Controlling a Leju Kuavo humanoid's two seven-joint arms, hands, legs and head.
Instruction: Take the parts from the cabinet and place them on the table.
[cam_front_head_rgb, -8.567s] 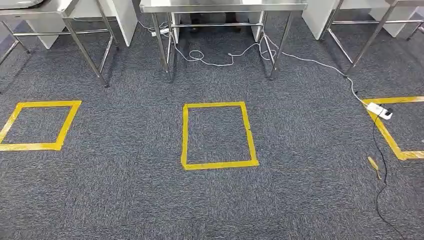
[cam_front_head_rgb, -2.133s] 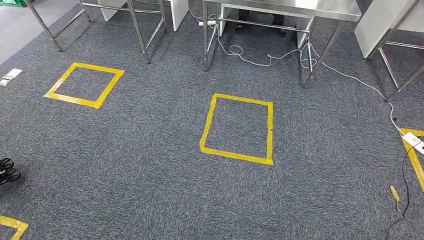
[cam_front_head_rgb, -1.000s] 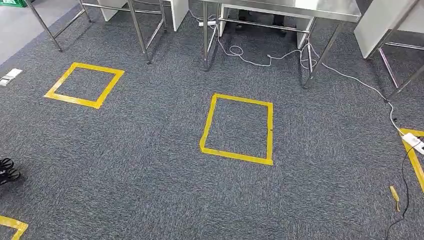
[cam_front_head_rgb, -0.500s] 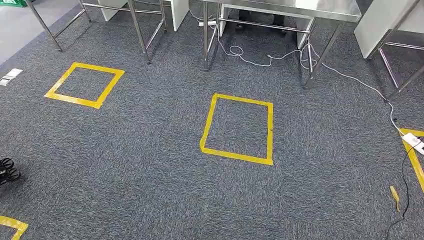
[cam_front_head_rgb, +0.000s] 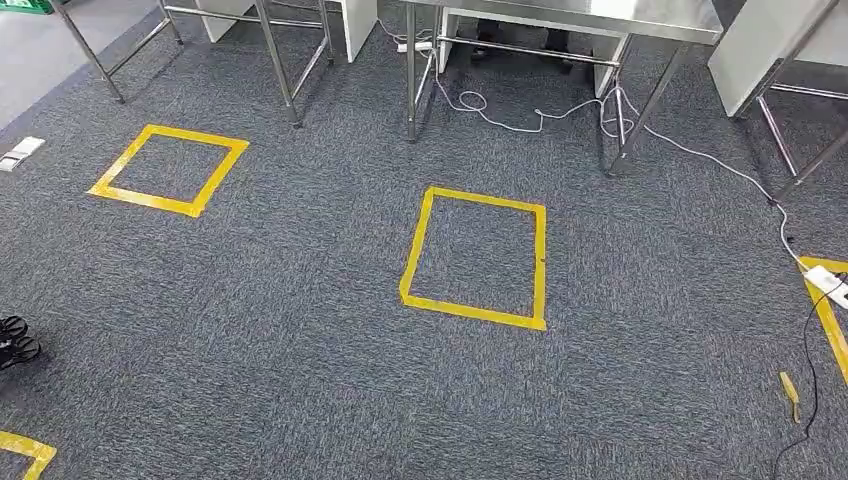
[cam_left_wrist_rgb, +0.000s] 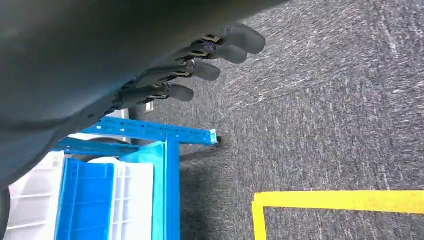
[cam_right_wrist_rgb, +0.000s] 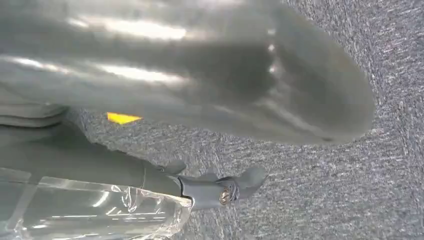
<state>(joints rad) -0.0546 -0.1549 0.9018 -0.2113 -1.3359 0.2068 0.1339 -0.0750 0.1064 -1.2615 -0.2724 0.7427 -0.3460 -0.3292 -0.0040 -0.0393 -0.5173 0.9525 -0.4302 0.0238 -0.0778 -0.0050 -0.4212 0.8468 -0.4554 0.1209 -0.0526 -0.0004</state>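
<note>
My left hand (cam_left_wrist_rgb: 200, 60) hangs over the carpet, its dark fingers (cam_left_wrist_rgb: 235, 37) stretched out and apart with nothing in them. Beside it stands the blue cabinet rack (cam_left_wrist_rgb: 150, 132) with blue and white bins (cam_left_wrist_rgb: 85, 200). My right hand (cam_right_wrist_rgb: 210, 187) hangs low over the carpet with a clear plastic cover on it, its open fingers holding nothing. The steel table (cam_front_head_rgb: 570, 15) stands ahead at the far edge of the head view, past a yellow tape square (cam_front_head_rgb: 475, 257).
Grey carpet with further tape squares at the left (cam_front_head_rgb: 168, 170) and the right edge (cam_front_head_rgb: 828, 310). A white cable (cam_front_head_rgb: 700, 155) runs from under the table to a power strip (cam_front_head_rgb: 830, 283). More steel table legs (cam_front_head_rgb: 280, 65) stand far left. Black casters (cam_front_head_rgb: 15, 340) show at the left edge.
Since the earliest frame the camera has turned left, shifting the whole floor right in the picture. Over the last two seconds nothing has visibly moved.
</note>
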